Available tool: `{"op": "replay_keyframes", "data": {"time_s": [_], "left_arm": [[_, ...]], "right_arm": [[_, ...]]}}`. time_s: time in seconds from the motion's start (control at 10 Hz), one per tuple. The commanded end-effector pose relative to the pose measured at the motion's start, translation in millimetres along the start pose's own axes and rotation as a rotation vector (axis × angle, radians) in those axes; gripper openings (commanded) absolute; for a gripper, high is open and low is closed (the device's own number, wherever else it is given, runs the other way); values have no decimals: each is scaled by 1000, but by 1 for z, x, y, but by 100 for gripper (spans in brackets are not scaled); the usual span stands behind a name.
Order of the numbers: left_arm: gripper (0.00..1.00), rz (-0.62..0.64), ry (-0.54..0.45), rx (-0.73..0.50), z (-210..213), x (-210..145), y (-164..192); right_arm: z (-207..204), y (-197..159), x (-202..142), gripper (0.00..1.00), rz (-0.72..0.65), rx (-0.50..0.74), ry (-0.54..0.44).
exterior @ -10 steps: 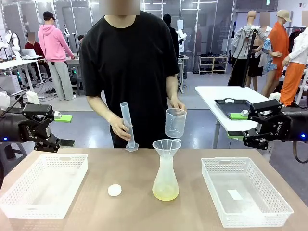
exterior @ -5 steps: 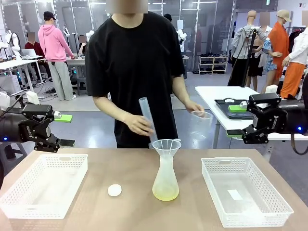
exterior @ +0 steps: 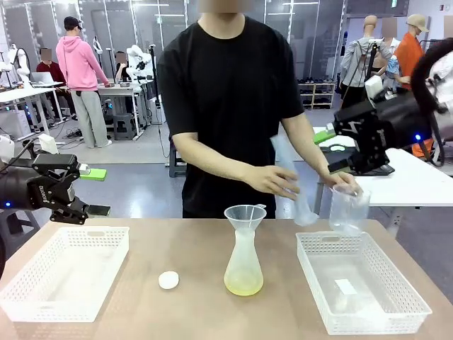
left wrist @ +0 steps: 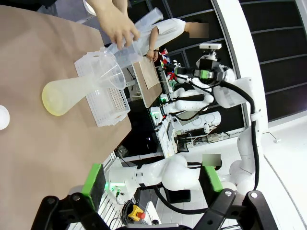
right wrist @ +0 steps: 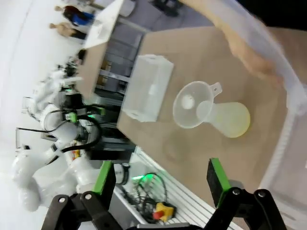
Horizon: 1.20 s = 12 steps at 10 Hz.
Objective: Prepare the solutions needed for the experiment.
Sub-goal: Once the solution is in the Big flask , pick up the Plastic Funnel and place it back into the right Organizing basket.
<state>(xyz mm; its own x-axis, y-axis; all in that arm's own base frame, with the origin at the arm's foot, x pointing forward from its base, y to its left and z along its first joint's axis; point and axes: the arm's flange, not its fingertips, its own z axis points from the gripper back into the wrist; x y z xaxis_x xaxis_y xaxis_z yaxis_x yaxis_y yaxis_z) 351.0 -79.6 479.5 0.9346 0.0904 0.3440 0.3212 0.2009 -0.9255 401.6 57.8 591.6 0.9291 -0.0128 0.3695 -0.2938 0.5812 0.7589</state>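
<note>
Solution (exterior: 243,285): a shallow pale yellow-green layer in the bottom of the flask (exterior: 243,265), mid-table, with the funnel (exterior: 245,214) seated in its neck. The person holds a cylinder (exterior: 296,191) in one hand (exterior: 274,180) and a beaker (exterior: 348,211) in the other hand (exterior: 343,185), both over the far end of the right basket (exterior: 409,296); likely the labware is being put away. Your left gripper (exterior: 95,191) hangs empty, fingers apart, just beyond the left basket (exterior: 21,283). Your right gripper (right wrist: 159,182) is raised close behind the beaker hand, fingers apart, nothing between them. Bring neither arm in until both hands leave the basket. Approach the flask low on its body; the funnel looks loose and top-heavy, so avoid knocking it.
</note>
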Motion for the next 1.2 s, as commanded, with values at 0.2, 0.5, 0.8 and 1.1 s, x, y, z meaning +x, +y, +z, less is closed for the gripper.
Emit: {"op": "replay_keyframes", "data": {"time_s": [0.2, 0.5, 0.8, 1.1], "left_arm": [[100, 12, -12, -27, -3, 1, -3], [100, 12, -12, -27, -3, 1, -3], [100, 12, -12, -27, -3, 1, -3], [100, 12, -12, -27, -3, 1, -3]], "right_arm": [[-42, 38, 39, 96, 43, -350, 70], [-44, 41, 34, 96, 95, -330, 66], [-44, 41, 34, 96, 95, -330, 66], [-46, 38, 36, 96, 114, -357, 146]]}}
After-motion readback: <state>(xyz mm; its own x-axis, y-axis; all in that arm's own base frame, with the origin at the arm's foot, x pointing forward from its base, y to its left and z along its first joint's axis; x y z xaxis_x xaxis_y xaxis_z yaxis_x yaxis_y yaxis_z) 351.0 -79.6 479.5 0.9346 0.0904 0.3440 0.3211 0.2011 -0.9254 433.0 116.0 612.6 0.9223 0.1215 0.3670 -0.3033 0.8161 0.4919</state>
